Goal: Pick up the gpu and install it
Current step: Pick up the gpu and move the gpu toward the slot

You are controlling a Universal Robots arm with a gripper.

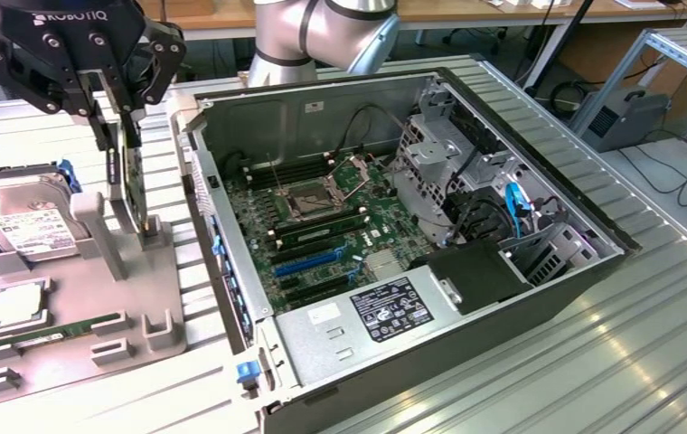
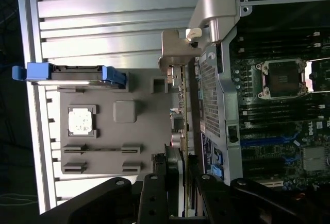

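the gripper (image 2: 180, 166) sits closest, its black linkages in the foreground of the wrist view, and the gpu (image 2: 183, 110) runs edge-on straight out from between the jaws. they are clamped on the card. the card hangs upright, clear of the grey fixture (image 1: 79, 348), directly below the jaws, its silvery bracket (image 2: 178, 49) at the end farthest from them.

on one side of the jaws, just beside the card, rises the perforated rear wall of the open computer case (image 1: 585, 271), with the motherboard (image 1: 319, 226) and its blue expansion slots (image 1: 301, 262) further in. on the other side of the jaws, well apart, the fixture carries the hard drive (image 1: 24, 226), a cpu (image 2: 81, 121) and the green ram stick (image 1: 48, 332).

the step in hand reads as carrying the card to the case to install it. to do it well, i would judge:
- keep the jaws centred on the card's thickness, so neither side pushes it askew.
- hold the bare board edge, not a component.
- keep any push in line with the card's own plane, since a sideways lean could bind it in the slot.
- mind the case wall, which is the nearest thing to strike.
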